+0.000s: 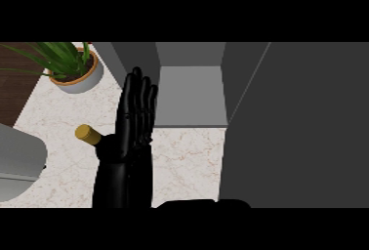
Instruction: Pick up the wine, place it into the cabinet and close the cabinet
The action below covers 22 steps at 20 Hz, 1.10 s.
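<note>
Wine (89,135) touches the flat right hand (133,127), fingers straight; open cabinet (191,97) ahead, potted plant (72,68) beyond.

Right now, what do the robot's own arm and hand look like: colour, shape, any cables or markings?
Only the right hand shows. It is glossy black all over, with long slim fingers, a shorter thumb at its side and soft highlights along the edges. The stretch of arm below it looks equally black. No cables, markings or sleeve are visible. The left hand is out of view.
</note>
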Tool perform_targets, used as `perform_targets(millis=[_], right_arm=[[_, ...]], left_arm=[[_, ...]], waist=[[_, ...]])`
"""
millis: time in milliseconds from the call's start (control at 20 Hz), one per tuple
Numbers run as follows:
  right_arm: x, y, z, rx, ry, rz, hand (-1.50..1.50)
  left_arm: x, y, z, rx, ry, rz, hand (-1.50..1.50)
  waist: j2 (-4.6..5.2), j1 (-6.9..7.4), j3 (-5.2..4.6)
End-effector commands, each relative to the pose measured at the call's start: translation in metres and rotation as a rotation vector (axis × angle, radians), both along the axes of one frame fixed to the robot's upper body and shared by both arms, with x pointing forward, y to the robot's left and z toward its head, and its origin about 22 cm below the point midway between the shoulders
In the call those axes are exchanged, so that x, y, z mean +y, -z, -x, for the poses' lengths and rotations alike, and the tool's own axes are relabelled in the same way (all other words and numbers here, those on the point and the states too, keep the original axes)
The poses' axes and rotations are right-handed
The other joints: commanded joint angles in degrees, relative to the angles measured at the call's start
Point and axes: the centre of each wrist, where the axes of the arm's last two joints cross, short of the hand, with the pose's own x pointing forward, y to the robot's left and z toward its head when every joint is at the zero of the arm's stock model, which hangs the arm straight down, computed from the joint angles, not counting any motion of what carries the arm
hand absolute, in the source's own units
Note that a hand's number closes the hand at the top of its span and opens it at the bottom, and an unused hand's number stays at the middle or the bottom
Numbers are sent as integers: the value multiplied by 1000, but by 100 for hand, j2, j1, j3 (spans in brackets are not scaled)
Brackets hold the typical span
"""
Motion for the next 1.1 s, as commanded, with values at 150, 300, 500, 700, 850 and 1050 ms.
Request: perform_targets(millis=[150, 300, 500, 700, 850, 1050], right_arm=[[10, -23, 13, -26, -4, -19, -150], [-10, -22, 10, -14, 0, -16, -150], [-2, -28, 12, -13, 10, -8, -150], [8, -23, 15, -16, -2, -1, -150], [5, -20, 15, -11, 17, -15, -150], [-5, -19, 4, -7, 5, -4, -150]], left_arm=[[-31, -8, 4, -3, -3, 20, -150], [-33, -10, 2, 5, -16, 18, -150], [-21, -21, 10, 13, -59, 48, -150], [-33, -7, 6, 5, -123, 48, -150], [-17, -12, 16, 44, -139, 74, -150], [5, -7, 8, 59, -200, 86, -150]], waist=[[-1, -1, -1], [1, -10, 2], [-4, 14, 1], [-2, -19, 1], [-5, 10, 1], [9, 21, 0]])
